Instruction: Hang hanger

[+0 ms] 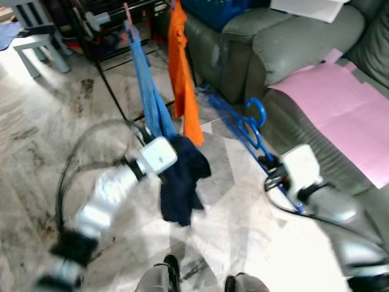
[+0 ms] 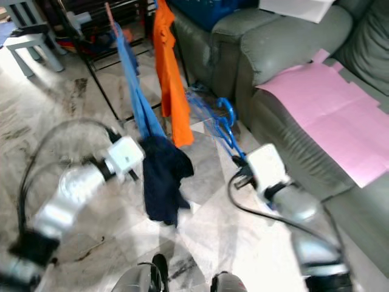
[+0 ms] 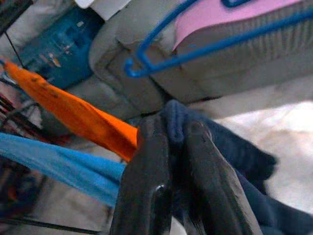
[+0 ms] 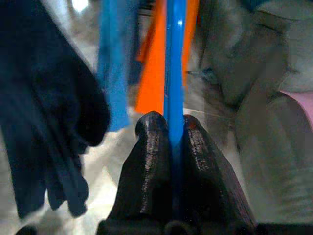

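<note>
Fingers (image 4: pixel 156 161) of the right gripper (image 4: pixel 168 129) are pressed tight on the blue hanger (image 1: pixel 246 128), whose thin bar runs straight up between them in the right wrist view. The left gripper (image 3: pixel 171 132) is likewise clamped, its fingers (image 3: pixel 146 176) pinching a fold of the dark navy garment (image 1: pixel 182 182), with no gap to be seen between the pads and the cloth.

Seen from the head, the hanger slants low over the floor (image 1: pixel 55 140), its hook end up near the front of the grey-green sofa (image 1: pixel 285 42) and its lower end at the right gripper. The garment dangles from the left gripper, just beside the lower ends of the blue cloth (image 1: pixel 149 97) and the orange cloth (image 1: pixel 182 79), both of which hang from the black rack (image 1: pixel 115 36) above.

As a judgement, the task is at an early to middle stage: both pieces are picked up and held, but the garment and hanger are apart, and the hanger is well below the rack rail. What remains looks to be getting the garment onto the hanger, if that is intended, then lifting the hook onto the rail and letting go. A pink sheet (image 1: pixel 340 109) lies on the sofa seat.
</note>
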{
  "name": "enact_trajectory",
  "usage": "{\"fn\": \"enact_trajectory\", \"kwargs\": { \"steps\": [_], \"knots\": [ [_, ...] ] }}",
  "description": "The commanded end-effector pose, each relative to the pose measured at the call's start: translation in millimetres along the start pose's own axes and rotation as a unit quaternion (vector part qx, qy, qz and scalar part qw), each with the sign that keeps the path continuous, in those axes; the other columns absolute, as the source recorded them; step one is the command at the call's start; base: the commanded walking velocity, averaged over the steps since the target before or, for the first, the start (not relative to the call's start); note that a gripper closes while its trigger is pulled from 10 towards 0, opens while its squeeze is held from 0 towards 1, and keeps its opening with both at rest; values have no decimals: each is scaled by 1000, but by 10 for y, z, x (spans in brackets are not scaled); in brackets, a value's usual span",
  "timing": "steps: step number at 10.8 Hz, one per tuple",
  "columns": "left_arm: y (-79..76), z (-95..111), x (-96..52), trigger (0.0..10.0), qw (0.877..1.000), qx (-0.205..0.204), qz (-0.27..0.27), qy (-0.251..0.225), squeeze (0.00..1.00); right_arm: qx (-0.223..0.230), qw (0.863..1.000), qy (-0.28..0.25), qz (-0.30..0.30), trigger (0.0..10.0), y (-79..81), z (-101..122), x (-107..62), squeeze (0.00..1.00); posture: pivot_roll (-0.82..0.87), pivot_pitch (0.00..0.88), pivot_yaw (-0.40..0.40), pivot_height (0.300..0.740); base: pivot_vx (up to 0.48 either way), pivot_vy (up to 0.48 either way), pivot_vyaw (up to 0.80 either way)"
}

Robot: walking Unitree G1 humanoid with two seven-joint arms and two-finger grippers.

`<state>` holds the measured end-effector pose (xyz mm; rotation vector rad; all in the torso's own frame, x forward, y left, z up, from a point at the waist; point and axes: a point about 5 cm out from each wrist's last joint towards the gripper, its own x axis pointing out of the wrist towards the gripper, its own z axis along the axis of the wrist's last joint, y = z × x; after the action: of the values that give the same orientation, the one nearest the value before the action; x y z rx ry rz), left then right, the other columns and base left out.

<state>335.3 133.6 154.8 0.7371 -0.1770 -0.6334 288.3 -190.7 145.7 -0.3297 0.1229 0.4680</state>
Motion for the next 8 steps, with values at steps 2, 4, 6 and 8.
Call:
{"fn": "enact_trajectory", "kwargs": {
  "steps": [2,4,6,8],
  "knots": [
    [309,-107,50,10000,993,104,36,39,0,-27,998,-12,63,10000,-46,165,-98,0,-115,233,52,740,0,0,0],
    [447,-254,20,10000,986,135,59,84,0,-30,996,-14,87,10000,-73,211,-169,0,-119,234,53,740,0,0,0],
    [530,-411,-38,10000,978,139,83,135,0,-33,995,-20,92,10000,-143,273,-222,0,-121,238,52,740,0,0,0],
    [554,-502,-69,10000,973,133,102,158,0,-6,993,-38,114,10000,-105,340,-211,0,-122,237,45,740,0,0,0]
  ]
}}
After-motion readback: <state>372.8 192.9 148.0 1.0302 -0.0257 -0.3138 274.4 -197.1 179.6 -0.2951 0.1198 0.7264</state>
